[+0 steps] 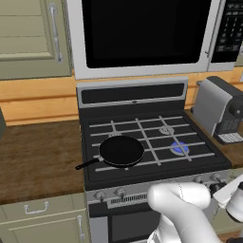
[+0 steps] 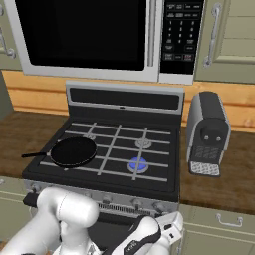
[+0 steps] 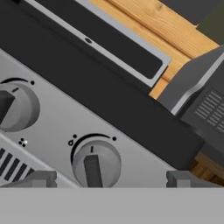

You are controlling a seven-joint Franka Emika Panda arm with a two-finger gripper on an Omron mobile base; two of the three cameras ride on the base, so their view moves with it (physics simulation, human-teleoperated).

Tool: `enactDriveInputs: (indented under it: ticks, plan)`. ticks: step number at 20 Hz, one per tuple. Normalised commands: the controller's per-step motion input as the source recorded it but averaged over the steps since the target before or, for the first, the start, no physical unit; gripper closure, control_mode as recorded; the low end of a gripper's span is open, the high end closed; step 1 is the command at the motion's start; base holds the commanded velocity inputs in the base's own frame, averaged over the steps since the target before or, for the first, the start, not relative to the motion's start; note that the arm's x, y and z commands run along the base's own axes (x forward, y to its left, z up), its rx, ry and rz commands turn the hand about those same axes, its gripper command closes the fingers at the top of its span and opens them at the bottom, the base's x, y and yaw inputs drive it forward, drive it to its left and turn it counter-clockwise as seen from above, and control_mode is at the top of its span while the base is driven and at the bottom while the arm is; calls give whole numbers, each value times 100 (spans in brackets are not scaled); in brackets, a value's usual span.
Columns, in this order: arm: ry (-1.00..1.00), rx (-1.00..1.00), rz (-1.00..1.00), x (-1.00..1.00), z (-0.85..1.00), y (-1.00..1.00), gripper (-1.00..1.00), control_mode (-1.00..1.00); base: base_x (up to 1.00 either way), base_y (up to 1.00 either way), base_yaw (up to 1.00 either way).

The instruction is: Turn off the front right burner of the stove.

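The small round silver-grey front right burner (image 1: 180,147) is glowing blue on the wide black gas stove (image 2: 107,167). The open gripper (image 3: 111,178) is straddling 1 grey round knob (image 3: 96,163); it should close squarely before turning.

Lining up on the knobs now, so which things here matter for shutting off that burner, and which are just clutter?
Job: front right burner, lit blue; stove; knob between the open gripper fingertips.
Clutter: frying pan, microwave, coffee machine.

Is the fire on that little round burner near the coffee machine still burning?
Yes, it's on: the small round grey front right burner cap glows blue on the black stove.
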Motion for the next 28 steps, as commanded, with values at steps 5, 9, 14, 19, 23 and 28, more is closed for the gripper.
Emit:
enactDriveInputs:
  ticks: [5, 9, 14, 19, 23, 28]
  plan:
    - [0, 0, 0, 18, -7, 0, -100, -100, 0, 0, 0]
    - [0, 0, 0, 16, -14, 0, -100, -100, 0, 0, 0]
    - [0, 0, 0, 15, -14, 0, -100, -100, 0, 0, 0]
    - [0, 0, 0, 11, -15, 0, -100, -100, 0, 0, 0]
    - [0, 0, 0, 11, -9, 0, -100, -100, 0, 0, 0]
    - [0, 0, 0, 5, 0, 0, -100, -100, 0, 0, 0]
